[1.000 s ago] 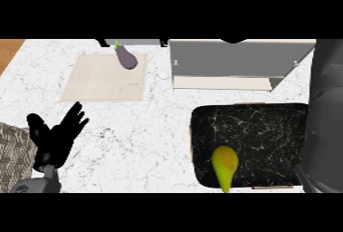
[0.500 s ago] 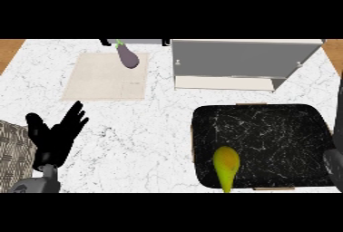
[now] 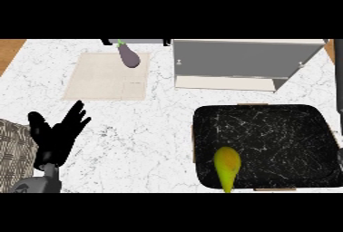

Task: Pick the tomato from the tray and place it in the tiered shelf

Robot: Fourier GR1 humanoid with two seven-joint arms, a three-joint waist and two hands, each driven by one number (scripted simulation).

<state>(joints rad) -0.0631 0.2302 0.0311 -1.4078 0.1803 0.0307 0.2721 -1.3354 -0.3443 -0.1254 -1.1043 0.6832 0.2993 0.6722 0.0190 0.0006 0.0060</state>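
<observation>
The black marbled tray (image 3: 281,131) lies at the lower right of the counter. An elongated yellow-green fruit (image 3: 226,167) rests at the tray's front left, its tip over the rim; no red tomato shows. The grey tiered shelf (image 3: 237,63) stands behind the tray at the top right, its pale lower level facing me. My left hand (image 3: 57,136) rests open at the lower left, fingers up, far from the tray. My right hand does not show.
A purple eggplant (image 3: 129,56) lies at the far edge of a beige mat (image 3: 104,79) at the upper left. A woven mat (image 3: 13,149) sits at the left edge beside my left hand. A dark strip (image 3: 340,77) runs down the right edge.
My right arm has pulled away to the right and nearly out of view, uncovering the tray's right side. The left hand and the fruit have not moved.
</observation>
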